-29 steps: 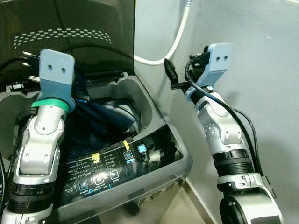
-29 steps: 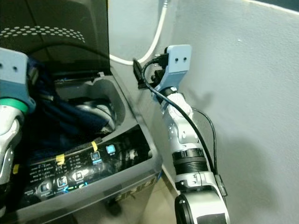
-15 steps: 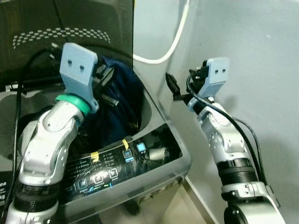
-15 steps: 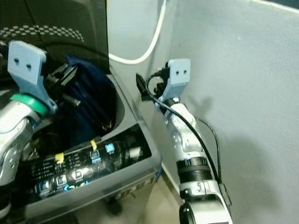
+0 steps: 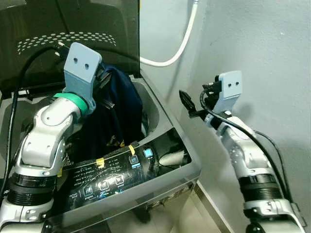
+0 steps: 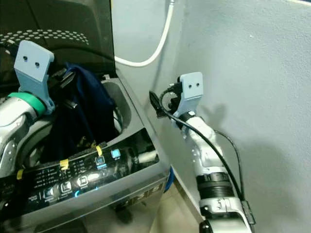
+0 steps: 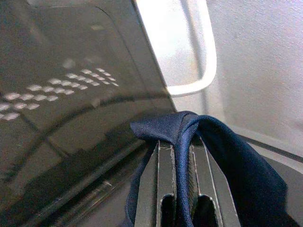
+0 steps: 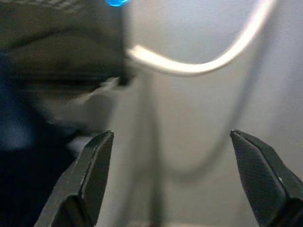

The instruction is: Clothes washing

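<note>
Clothes, dark blue, hang above the washing machine tub, pinched in the left gripper. I think it should lift straight, so the cloth clears the rim. Right gripper moves beside, fingers spread.

One washing machine, lid raised. One dark blue garment, hanging out of the tub. One white hose along the wall. Three strips of yellow tape on the control panel. Two grippers: left gripper clamped on the garment, right gripper spread wide beside the machine.
</note>
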### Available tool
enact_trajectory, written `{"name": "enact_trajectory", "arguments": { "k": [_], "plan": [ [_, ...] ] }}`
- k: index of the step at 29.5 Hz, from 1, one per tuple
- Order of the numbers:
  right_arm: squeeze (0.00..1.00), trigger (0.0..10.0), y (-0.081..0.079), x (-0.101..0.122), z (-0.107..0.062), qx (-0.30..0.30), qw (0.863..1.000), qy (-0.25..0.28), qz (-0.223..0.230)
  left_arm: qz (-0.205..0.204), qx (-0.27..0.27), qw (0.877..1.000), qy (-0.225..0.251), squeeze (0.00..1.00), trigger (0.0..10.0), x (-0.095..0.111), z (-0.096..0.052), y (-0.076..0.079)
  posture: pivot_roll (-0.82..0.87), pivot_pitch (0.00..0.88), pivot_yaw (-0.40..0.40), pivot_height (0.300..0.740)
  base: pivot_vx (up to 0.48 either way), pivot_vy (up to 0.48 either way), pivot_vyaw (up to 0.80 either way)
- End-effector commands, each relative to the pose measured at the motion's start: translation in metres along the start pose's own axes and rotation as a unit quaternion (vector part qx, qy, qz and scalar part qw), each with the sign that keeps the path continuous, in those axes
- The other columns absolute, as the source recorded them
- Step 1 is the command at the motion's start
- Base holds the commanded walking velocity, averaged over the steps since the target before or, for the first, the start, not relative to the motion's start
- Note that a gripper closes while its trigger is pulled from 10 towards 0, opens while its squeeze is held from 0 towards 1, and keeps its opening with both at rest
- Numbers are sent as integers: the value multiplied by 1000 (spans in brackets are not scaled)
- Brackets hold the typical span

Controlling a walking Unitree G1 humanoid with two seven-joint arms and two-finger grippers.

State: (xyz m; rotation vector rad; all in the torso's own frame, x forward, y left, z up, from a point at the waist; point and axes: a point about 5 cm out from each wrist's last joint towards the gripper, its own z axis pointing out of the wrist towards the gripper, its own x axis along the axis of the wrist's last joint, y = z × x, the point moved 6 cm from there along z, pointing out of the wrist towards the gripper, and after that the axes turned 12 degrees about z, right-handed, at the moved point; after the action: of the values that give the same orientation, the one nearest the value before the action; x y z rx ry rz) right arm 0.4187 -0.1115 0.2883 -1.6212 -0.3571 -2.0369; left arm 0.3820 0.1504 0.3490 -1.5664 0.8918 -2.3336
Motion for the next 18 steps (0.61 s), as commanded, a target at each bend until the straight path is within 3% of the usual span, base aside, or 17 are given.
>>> {"name": "enact_trajectory", "arguments": {
  "k": [1, 2, 3, 4, 6, 7, 13, 15, 16, 17, 18],
  "plan": [
    [0, 10000, -21, -16, -6, 74, 996, -42, 21, -4, -45, 999, -11, 0, 10000, -5, -3, 11, 76, 56, 46, 740, 0, 0, 0],
    [0, 10000, -39, -21, -18, 143, 987, -66, 35, -5, -65, 998, -19, 0, 10000, -10, -6, 15, 79, 57, 40, 740, 0, 0, 0],
    [0, 10000, -39, -21, -18, 143, 987, -66, 35, -5, -65, 998, -19, 0, 10000, -10, -6, 15, 79, 57, 40, 740, 0, 0, 0],
    [0, 10000, -51, -22, -26, 187, 978, -76, 54, -10, -73, 997, -22, 0, 10000, -12, -8, 17, 79, 56, 38, 740, 0, 0, 0],
    [0, 10000, -51, -22, -26, 187, 978, -76, 54, -10, -73, 997, -22, 0, 10000, -12, -8, 17, 79, 56, 38, 740, 0, 0, 0],
    [0, 10000, -65, -18, -34, 229, 967, -74, 81, -32, -81, 996, -21, 0, 10000, -14, -11, 18, 79, 58, 36, 740, 0, 0, 0],
    [0, 10000, -76, -11, -38, 261, 957, -65, 107, -44, -91, 995, -20, 0, 10000, -14, -14, 20, 81, 59, 33, 740, 0, 0, 0],
    [0, 10000, -94, 1, -50, 322, 934, -48, 146, -48, -107, 993, -18, 0, 10000, -13, -18, 23, 83, 63, 29, 740, 0, 0, 0],
    [0, 10000, -94, 1, -50, 322, 934, -48, 146, -48, -107, 993, -18, 0, 10000, -13, -18, 23, 83, 63, 29, 740, 0, 0, 0],
    [0, 10000, -104, 6, -57, 355, 920, -43, 159, -49, -113, 992, -19, 0, 10000, -13, -21, 24, 83, 63, 29, 740, 0, 0, 0],
    [0, 10000, -104, 6, -57, 355, 920, -43, 159, -49, -113, 992, -19, 0, 10000, -13, -21, 24, 83, 63, 29, 740, 0, 0, 0]
  ]
}}
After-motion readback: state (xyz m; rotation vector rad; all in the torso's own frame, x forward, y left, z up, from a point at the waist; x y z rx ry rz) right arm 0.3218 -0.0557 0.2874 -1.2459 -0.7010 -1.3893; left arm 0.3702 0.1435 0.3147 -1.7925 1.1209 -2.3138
